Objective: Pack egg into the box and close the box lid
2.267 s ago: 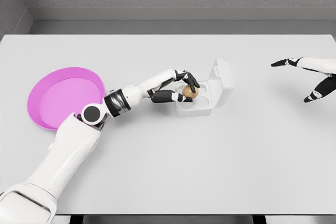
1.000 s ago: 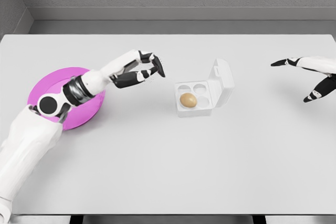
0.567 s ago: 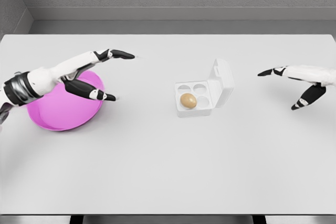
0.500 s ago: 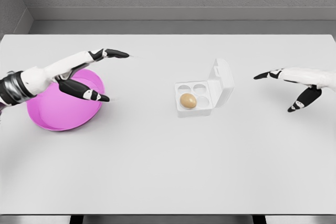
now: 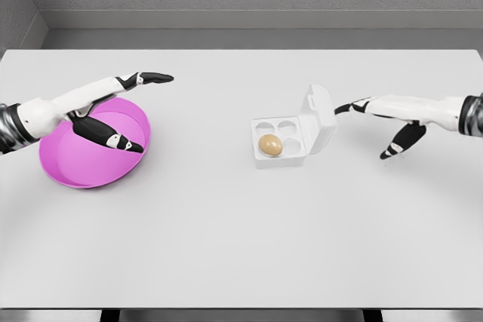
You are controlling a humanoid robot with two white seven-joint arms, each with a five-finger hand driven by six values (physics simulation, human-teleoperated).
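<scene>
A brown egg (image 5: 270, 144) lies in the front left cup of the small white box (image 5: 280, 155) at the table's middle. The box lid (image 5: 320, 118) stands open, tilted up on the right side. My right hand (image 5: 371, 124) is open, fingers spread, with its fingertips (image 5: 341, 108) just right of the lid, apart from it as far as I can tell. My left hand (image 5: 121, 111) is open over the pink plate (image 5: 83, 160) at the left, holding nothing.
The white table (image 5: 241, 246) runs wide in front of the box. A grey wall closes the far side.
The left hand let go of the egg in the box, opened and drew back left over the plate. The right hand has moved left, close to the lid.
</scene>
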